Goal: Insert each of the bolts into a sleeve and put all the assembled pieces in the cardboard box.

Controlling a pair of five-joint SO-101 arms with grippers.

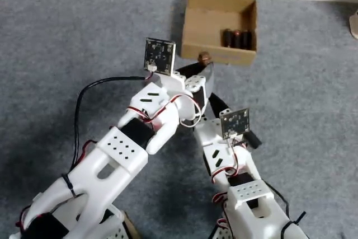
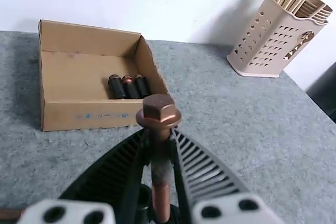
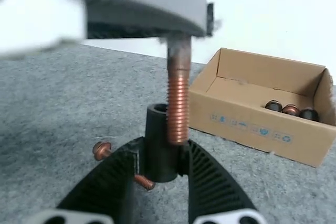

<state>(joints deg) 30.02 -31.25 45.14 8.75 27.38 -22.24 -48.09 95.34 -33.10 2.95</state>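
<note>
My left gripper (image 2: 159, 136) is shut on a copper bolt (image 2: 159, 113), hex head towards the cardboard box (image 2: 84, 114). In the high view this gripper (image 1: 202, 70) sits just in front of the box (image 1: 193, 20), with the bolt head (image 1: 205, 56) at its front wall. My right gripper (image 3: 163, 156) is shut on an upright black sleeve (image 3: 160, 148). The bolt's threaded end (image 3: 178, 111) hangs down beside the sleeve's rim, overlapping its upper side. Three assembled pieces (image 1: 238, 38) lie in the box's near right corner.
A loose copper bolt (image 3: 101, 149) lies on the grey carpet beyond my right gripper, partly behind a finger. A beige utensil holder (image 2: 273, 35) stands to the right of the box. Both arms crowd the middle of the table.
</note>
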